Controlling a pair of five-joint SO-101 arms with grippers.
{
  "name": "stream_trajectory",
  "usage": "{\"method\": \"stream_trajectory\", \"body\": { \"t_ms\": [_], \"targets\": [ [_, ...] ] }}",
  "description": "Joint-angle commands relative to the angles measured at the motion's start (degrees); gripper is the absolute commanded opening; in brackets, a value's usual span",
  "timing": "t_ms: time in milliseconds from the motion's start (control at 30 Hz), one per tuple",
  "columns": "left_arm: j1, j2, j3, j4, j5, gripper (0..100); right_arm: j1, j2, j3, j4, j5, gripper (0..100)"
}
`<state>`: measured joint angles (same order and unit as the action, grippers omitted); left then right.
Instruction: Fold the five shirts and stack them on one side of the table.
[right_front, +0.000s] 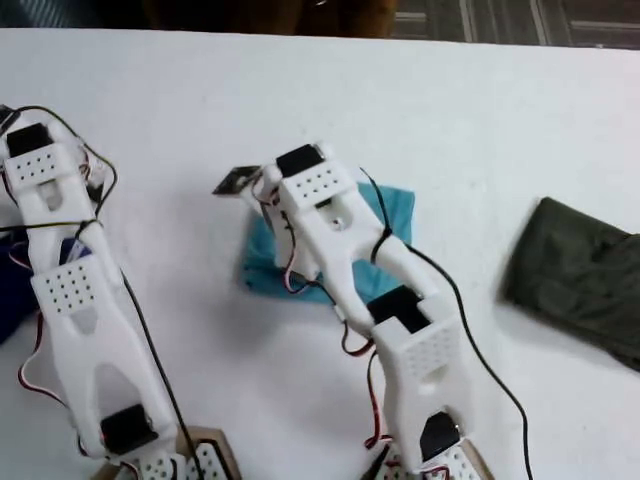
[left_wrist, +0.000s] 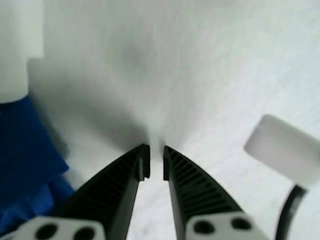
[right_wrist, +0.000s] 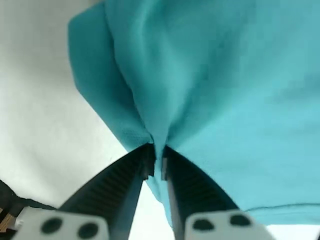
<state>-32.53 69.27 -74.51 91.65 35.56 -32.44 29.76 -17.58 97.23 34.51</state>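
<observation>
Fold step on the crumpled teal cotton shirt, mid white tabletop. The right end effector pinches a ridge of it, jaws clamped. The left end effector is narrow and empty beside the blue fabric shirt. Next, probably: pull the fold over flat and let go. The dark green fabric shirt is folded.

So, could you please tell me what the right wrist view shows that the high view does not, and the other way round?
Right wrist view: the right gripper shut on a pinched fold of the teal shirt. High view: a dark green shirt lying toward the table's right side and a blue shirt at its left edge. Both: the teal shirt and the white table under it.
</observation>
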Motion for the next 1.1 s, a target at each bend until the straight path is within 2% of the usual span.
{"method": "stream_trajectory", "body": {
  "t_ms": [0, 433, 733, 1000, 1067],
  "targets": [
    [-0.8, -0.8, -1.7, -0.8, -0.1, 7, 0.5, -1.0, -1.0, 0.6, -0.1, 1.4],
    [-0.8, -0.8, -1.7, -0.8, -0.1, 7, -0.8, -2.5, -1.4, 3.3, -0.1, 1.9],
    [-0.8, -0.8, -1.7, -0.8, -0.1, 7, -7.5, 4.3, -1.8, 2.2, -2.5, 1.9],
    [-0.8, -0.8, -1.7, -0.8, -0.1, 7, -4.9, 5.9, -1.8, 1.7, -2.9, 2.4],
    [-0.8, -0.8, -1.7, -0.8, -0.1, 7, -4.1, 5.9, -2.2, 2.6, -2.6, 6.9]
  ]
}}
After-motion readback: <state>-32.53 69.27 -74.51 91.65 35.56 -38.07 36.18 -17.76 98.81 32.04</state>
